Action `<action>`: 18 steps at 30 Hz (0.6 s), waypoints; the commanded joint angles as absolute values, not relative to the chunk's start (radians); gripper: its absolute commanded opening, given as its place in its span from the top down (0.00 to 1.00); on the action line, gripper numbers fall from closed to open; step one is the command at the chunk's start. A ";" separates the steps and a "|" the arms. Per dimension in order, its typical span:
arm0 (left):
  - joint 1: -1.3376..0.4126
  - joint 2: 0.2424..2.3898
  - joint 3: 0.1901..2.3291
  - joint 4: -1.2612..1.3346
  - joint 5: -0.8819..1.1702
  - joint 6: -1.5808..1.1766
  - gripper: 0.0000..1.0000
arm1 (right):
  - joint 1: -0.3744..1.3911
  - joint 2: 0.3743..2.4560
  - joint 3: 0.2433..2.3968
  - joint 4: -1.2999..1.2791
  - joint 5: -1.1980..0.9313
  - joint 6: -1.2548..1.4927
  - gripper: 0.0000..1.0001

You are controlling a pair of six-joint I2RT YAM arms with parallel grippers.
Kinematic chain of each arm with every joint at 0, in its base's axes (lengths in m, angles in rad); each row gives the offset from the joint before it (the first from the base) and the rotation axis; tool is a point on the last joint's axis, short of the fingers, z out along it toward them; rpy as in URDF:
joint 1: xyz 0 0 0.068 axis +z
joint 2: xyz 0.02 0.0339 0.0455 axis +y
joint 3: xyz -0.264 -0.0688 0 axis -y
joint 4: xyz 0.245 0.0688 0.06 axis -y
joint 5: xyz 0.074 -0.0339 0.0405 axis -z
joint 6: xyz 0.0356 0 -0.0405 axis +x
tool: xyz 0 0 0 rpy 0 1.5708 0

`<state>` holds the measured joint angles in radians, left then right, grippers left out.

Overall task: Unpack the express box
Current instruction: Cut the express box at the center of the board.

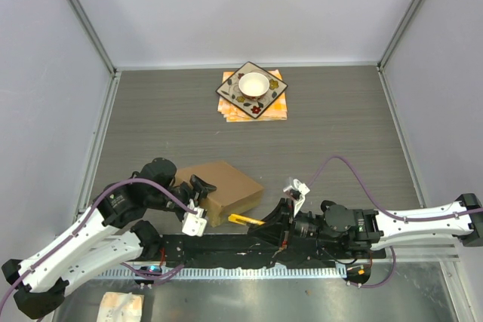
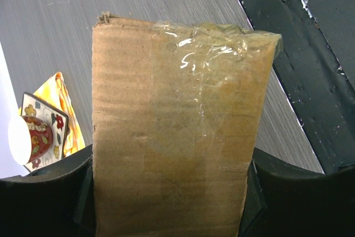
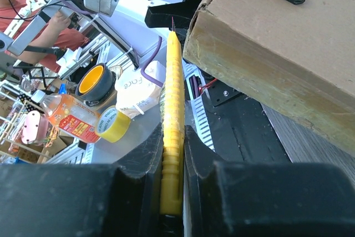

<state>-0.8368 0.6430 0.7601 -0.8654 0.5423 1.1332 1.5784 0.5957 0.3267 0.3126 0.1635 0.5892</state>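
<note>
The express box (image 1: 226, 184) is a flat plain brown cardboard box near the table's front, left of centre. My left gripper (image 1: 201, 200) is shut on its near left side. In the left wrist view the box (image 2: 172, 109) fills the space between both fingers, with clear tape over its far edge. My right gripper (image 1: 275, 219) is shut on a yellow utility knife (image 1: 247, 220). In the right wrist view the knife (image 3: 173, 109) points forward, its blade tip beside the box's (image 3: 277, 48) lower corner edge.
An orange-patterned square plate (image 1: 240, 96) with a white bowl (image 1: 253, 84) sits on an orange cloth at the back centre. A black base strip (image 1: 226, 250) runs along the near edge. Tape rolls (image 3: 111, 124) and bottles lie beyond the table's front.
</note>
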 commanded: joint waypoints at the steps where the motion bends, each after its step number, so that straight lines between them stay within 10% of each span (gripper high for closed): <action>1: -0.836 0.646 0.747 -0.884 0.551 1.080 0.88 | 1.580 0.601 0.347 0.348 0.184 0.577 0.99; 18: -0.834 0.640 0.750 -0.884 0.555 1.074 0.88 | 1.574 0.643 0.342 0.365 0.242 0.591 0.99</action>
<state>-0.8368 0.6430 0.7601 -0.8642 0.5423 1.1309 1.5780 0.6151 0.3271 0.3103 0.2264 0.5892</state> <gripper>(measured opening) 0.659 0.204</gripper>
